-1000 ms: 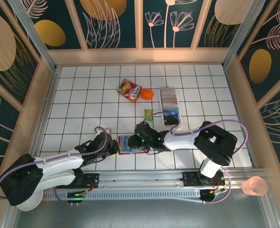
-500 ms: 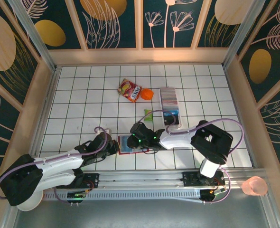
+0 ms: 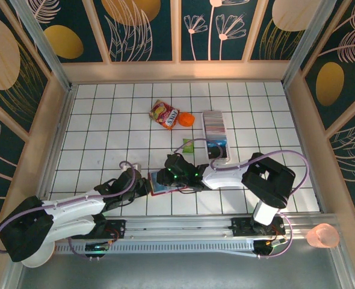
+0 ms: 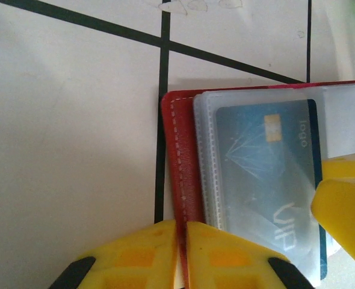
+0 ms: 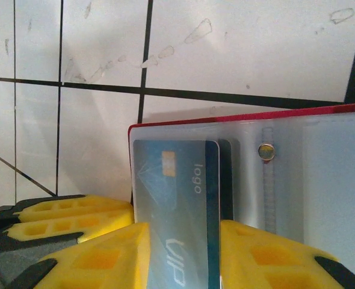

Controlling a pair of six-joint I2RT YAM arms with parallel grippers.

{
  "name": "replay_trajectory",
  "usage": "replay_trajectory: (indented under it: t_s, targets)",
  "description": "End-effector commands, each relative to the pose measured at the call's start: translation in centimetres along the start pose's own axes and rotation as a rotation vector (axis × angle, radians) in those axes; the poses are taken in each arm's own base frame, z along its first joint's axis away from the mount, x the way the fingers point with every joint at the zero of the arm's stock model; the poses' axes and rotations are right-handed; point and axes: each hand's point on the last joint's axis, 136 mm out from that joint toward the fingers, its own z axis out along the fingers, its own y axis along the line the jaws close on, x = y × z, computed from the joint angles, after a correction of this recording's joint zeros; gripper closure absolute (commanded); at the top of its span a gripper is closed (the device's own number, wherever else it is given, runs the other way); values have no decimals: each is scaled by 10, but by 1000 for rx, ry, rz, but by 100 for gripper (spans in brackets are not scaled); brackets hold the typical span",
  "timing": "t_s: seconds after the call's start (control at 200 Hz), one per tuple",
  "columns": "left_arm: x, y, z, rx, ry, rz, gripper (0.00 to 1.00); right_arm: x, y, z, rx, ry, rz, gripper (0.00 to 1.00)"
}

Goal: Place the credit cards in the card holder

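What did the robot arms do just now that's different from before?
The right gripper, part open over a blue card, shifted slightly left at the red wallet, and the card now sits at its clear pocket. The left gripper stayed pinching the wallet's edge. The spare cards and the snack packet did not move.

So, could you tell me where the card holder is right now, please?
In the top view the card holder lies open on the tiled table, front left of centre, between the left gripper and the right gripper, which is part open over a blue card.
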Motion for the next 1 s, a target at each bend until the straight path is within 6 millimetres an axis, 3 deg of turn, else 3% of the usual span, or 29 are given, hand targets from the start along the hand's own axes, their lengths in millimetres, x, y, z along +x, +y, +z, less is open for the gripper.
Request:
replay_trajectory:
  t_s: [0.0, 0.17, 0.335, 0.385, 0.515, 0.776, 0.996]
  targets:
    - [-1, 17, -3, -76, -25, -15, 84, 1, 6, 6, -19, 2, -13, 66]
    - [-9, 11, -12, -51, -63, -45, 75, -6, 0, -4, 26, -30, -22, 65]
    - [-11, 7, -16, -25, -71, -68, 58, -16, -10, -25, 108, -69, -52, 62]
    - [-8, 3, -14, -6, -51, -71, 56, -17, -11, -30, 120, -78, -63, 53]
    - [-3, -6, -11, 23, -8, -67, 55, -22, -27, -44, 197, -106, -73, 53]
    - [3, -16, -4, 51, 42, -64, 56, -26, -88, -82, 423, -163, -27, 52]
    - [2, -33, -2, 99, 68, -54, 60, -28, -115, -102, 431, -203, 38, 53]
